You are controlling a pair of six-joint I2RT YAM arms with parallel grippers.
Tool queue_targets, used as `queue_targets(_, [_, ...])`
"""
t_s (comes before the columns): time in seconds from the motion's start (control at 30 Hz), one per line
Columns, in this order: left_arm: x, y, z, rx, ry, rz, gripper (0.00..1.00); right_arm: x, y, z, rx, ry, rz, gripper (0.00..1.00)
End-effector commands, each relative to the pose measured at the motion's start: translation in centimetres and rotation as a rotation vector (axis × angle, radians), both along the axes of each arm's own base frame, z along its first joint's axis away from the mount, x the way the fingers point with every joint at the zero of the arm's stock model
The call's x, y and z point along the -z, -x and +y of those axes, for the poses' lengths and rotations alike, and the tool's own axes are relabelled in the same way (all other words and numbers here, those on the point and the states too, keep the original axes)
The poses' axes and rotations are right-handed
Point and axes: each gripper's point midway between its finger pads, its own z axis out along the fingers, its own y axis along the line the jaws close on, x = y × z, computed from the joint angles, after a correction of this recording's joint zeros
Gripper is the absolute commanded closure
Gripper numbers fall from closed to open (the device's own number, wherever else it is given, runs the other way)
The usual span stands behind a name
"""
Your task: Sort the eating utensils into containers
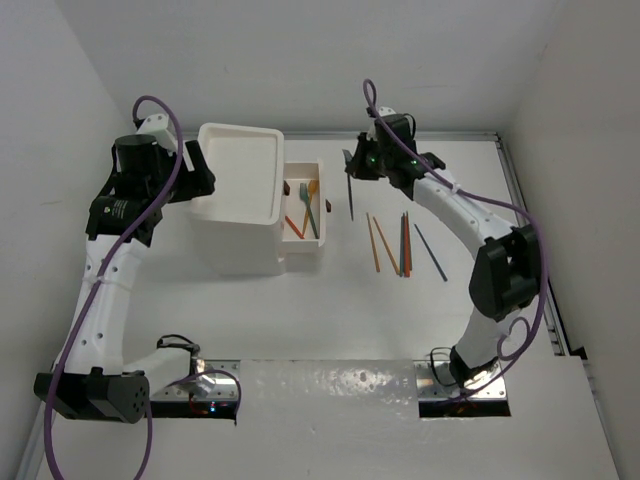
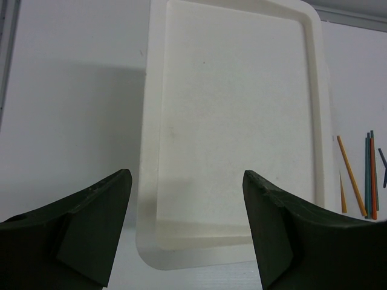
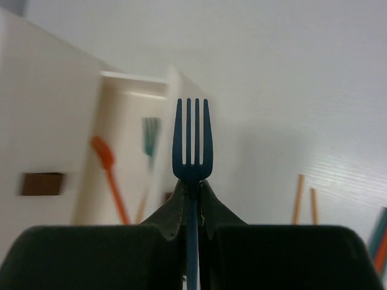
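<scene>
My right gripper is shut on the neck of a dark blue fork, held above the table just right of the open drawer. That drawer sticks out from the white container unit and holds an orange utensil, a teal fork and others. Several orange, teal and blue stick-like pieces lie loose on the table. My left gripper is open at the unit's left side, over the near edge of its tray-like top, holding nothing.
A dark-brown knob shows blurred on the unit's front. White walls close in on the left, back and right. The loose sticks lie between the drawer and my right arm.
</scene>
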Motion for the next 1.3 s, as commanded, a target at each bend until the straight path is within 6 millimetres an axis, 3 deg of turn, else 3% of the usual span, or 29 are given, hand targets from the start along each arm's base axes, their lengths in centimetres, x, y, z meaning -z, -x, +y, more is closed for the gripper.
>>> queue_targets(0.0, [-1.5, -0.2, -0.1, -0.001, -0.013, -0.064, 0.28, -5.6, 1.4, 5.6, -0.075, -0.199, -0.031, 1.00])
queue_targets(0.1, [-1.0, -0.5, 0.1, -0.006, -0.020, -0.049, 0.28, -7.0, 1.4, 9.0, -0.104, -0.298, -0.032, 1.00])
queue_targets(0.13, [-1.0, -0.5, 0.1, -0.005, -0.023, -0.046, 0.28, -6.2, 1.4, 10.0, -0.108, -0.309, -0.014, 1.00])
queue_targets(0.23, [-1.0, -0.8, 0.6, -0.031, -0.042, -0.047, 0.28, -6.3, 0.6, 11.8, -0.094, -0.373, -0.015, 1.00])
queue_targets(0.27, [-1.1, -0.9, 0.8, -0.034, -0.049, -0.050, 0.28, -5.3, 0.1, 12.3, -0.088, -0.383, -0.005, 1.00])
queue_targets(0.4, [-0.6, -1.7, 1.1, -0.046, -0.066, -0.028, 0.28, -3.2, -0.5, 13.0, -0.065, -0.381, 0.039, 0.85])
queue_targets(0.43, [-0.8, -2.0, 1.1, -0.046, -0.069, -0.034, 0.28, -3.0, -0.5, 12.9, -0.062, -0.373, 0.038, 0.73])
queue_targets(0.53, [-0.5, -2.9, 1.4, -0.055, -0.088, -0.030, 0.28, -3.1, -0.1, 12.1, -0.071, -0.333, 0.016, 0.58])
queue_targets(0.7, [-0.8, -5.2, 1.9, -0.064, -0.126, -0.025, 0.30, -4.8, 0.1, 8.7, -0.095, -0.246, -0.054, 0.54])
queue_targets(0.83, [-0.5, -7.0, 1.8, -0.047, -0.143, -0.018, 0.36, -4.1, 0.1, 4.7, -0.039, -0.247, -0.046, 0.59])
queue_targets(0.9, [0.4, -7.7, 1.6, -0.033, -0.145, 0.006, 0.42, -2.1, 0.3, 2.5, -0.002, -0.228, -0.009, 0.72])
queue_targets(1.0, [1.5, -8.4, 1.4, -0.013, -0.152, 0.028, 0.51, 0.1, 0.9, 1.0, 0.010, -0.177, 0.023, 0.85])
queue_targets(1.13, [2.7, -8.8, 1.0, 0.008, -0.149, 0.049, 0.65, 3.0, 1.6, 1.0, -0.014, -0.153, 0.083, 0.88])
queue_targets(1.27, [3.9, -9.1, 1.1, 0.019, -0.162, 0.068, 0.70, 5.6, 1.4, 1.8, -0.031, -0.172, 0.121, 0.88])
